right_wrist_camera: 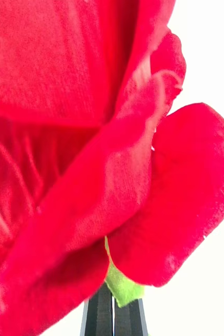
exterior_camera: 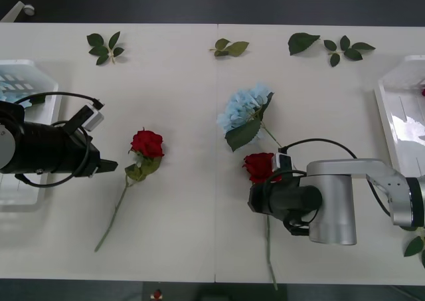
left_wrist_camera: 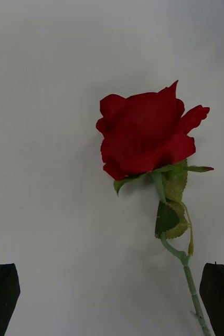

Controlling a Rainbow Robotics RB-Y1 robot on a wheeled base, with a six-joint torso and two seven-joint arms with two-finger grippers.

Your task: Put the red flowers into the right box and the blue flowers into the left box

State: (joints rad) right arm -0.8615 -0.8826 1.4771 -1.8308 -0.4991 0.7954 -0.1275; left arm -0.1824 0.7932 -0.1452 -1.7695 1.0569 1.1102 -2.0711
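One red flower (exterior_camera: 147,143) lies left of the table's middle, its stem running toward the front edge. My left gripper (exterior_camera: 106,166) hovers open just left of it, and the bloom (left_wrist_camera: 143,136) sits ahead of the spread fingers (left_wrist_camera: 1,299). My right gripper (exterior_camera: 256,195) is shut on a second red flower (exterior_camera: 259,165) just below the bloom (right_wrist_camera: 91,131), where its black fingers (right_wrist_camera: 98,315) meet. A blue flower (exterior_camera: 242,109) lies beyond it. The left box (exterior_camera: 26,72) holds another blue flower (exterior_camera: 13,88). A bit of red shows in the right box (exterior_camera: 398,108).
Loose green leaf sprigs lie along the far side of the table (exterior_camera: 105,47), (exterior_camera: 229,47), (exterior_camera: 302,43), (exterior_camera: 346,50). Another leaf (exterior_camera: 415,246) sits at the right edge. The held flower's stem (exterior_camera: 270,261) reaches nearly to the front edge.
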